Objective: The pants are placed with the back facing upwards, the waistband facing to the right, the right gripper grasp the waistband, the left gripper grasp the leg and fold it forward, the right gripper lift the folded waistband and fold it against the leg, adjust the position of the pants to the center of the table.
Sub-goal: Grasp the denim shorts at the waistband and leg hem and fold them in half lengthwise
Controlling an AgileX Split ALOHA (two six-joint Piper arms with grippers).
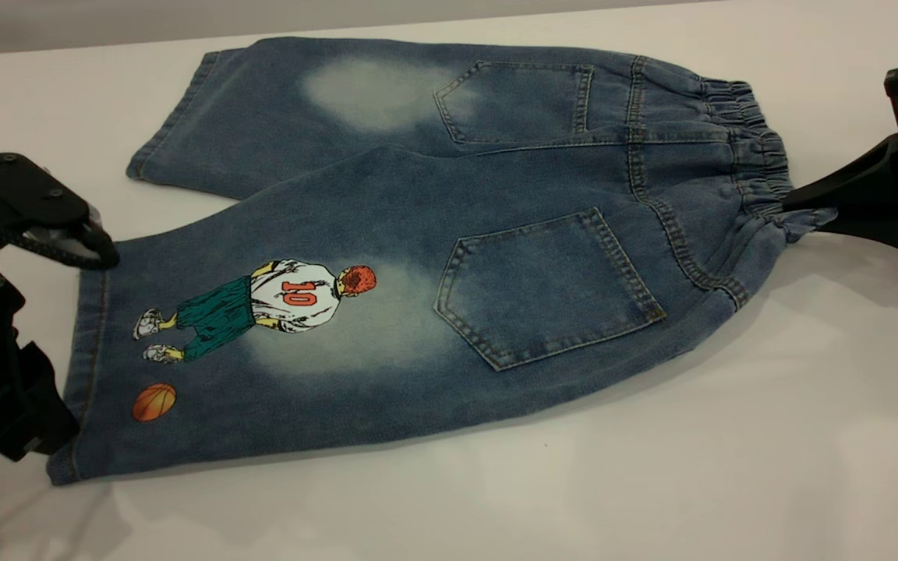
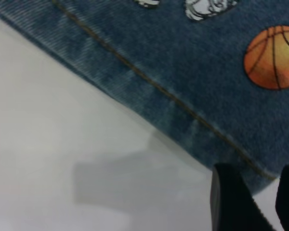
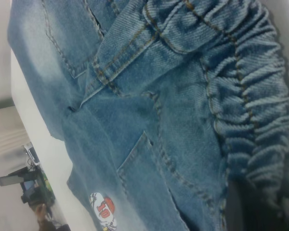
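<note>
Blue denim pants (image 1: 433,234) lie flat on the white table, back pockets up. A basketball-player print (image 1: 262,304) is on the near leg. The elastic waistband (image 1: 753,148) points right. My right gripper (image 1: 798,206) is shut on the near end of the waistband, and the cloth there is pulled up slightly off the table. The right wrist view shows the gathered waistband (image 3: 250,110) running into that gripper (image 3: 260,204). My left gripper (image 1: 94,243) sits at the near leg's hem (image 1: 86,343). In the left wrist view it (image 2: 256,169) is open, with the hem edge (image 2: 183,108) just at its fingertips.
White table (image 1: 730,436) surrounds the pants, with bare room in front and to the right. A basketball print (image 2: 273,57) lies near the hem. The far leg (image 1: 262,109) lies toward the back edge. Equipment shows off the table's far side (image 3: 29,185).
</note>
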